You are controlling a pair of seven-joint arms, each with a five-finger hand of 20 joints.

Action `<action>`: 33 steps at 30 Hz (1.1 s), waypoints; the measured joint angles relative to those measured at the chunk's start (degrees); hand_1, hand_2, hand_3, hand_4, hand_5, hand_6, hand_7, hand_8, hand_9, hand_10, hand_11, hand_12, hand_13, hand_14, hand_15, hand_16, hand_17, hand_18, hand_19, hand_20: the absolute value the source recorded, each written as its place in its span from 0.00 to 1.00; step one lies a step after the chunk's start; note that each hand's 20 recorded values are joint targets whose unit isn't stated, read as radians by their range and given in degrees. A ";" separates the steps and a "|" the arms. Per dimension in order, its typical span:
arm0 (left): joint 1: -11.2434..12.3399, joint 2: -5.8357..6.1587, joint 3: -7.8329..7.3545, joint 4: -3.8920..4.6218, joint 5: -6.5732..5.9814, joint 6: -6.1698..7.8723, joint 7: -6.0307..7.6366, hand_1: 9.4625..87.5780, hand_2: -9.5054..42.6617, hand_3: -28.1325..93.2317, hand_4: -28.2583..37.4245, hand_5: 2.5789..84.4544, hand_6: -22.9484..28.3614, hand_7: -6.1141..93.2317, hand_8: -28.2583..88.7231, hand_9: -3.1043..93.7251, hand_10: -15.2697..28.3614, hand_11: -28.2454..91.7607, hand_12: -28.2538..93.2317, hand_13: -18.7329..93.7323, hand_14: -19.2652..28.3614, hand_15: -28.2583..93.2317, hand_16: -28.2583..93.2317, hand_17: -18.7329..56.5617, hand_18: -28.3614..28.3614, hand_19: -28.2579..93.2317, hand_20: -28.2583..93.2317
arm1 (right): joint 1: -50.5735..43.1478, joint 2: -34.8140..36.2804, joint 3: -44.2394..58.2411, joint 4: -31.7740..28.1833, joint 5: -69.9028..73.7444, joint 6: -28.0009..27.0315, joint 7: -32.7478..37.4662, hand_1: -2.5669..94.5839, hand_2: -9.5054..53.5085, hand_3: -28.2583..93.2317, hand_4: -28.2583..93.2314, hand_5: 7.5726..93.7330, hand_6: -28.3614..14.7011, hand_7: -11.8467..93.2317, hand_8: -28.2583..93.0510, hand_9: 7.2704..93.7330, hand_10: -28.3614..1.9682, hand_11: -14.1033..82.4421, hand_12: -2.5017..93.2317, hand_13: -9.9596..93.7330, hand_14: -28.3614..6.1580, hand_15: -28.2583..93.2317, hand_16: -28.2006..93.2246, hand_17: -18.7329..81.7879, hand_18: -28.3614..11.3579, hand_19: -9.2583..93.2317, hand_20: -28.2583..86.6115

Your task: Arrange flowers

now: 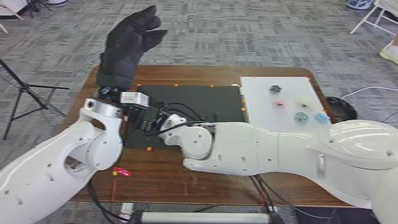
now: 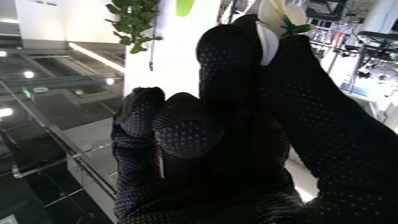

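My left hand [image 1: 122,56] is raised over the table's far left edge, fingers loosely extended and nothing in it. Beside the left forearm, low over the dark mat, is my right hand [image 1: 138,123], partly hidden by the left arm. In the right wrist view, my right hand [image 2: 233,80] pinches a white flower [image 2: 268,42] with green at its base [image 2: 296,29] between finger and thumb, the other fingers curled. On the white board [image 1: 262,85] lie small separate pieces: a dark one [image 1: 275,89], a pink one [image 1: 280,104], a pale one [image 1: 305,104], a teal one [image 1: 301,117] and a blue one [image 1: 322,118].
The dark mat [image 1: 200,100] covers the table's middle, partly under the right arm. A small red object [image 1: 122,171] lies near the front left, and a black round object [image 1: 341,109] stands beyond the right edge. Green leaves [image 2: 133,22] hang near the fingers in the right wrist view.
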 measured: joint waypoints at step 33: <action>0.60 1.54 -0.38 0.27 0.02 -1.85 -0.92 0.25 0.12 0.81 0.09 0.36 0.48 0.30 0.16 0.31 0.63 0.48 0.40 0.38 0.71 0.55 0.27 0.14 0.86 0.57 0.38 | -2.90 -0.08 1.93 1.33 2.66 5.53 -2.84 0.51 0.00 0.90 0.00 0.83 0.74 0.41 0.25 0.88 0.75 0.45 0.57 0.78 0.63 0.89 0.55 0.51 0.23 0.91 0.68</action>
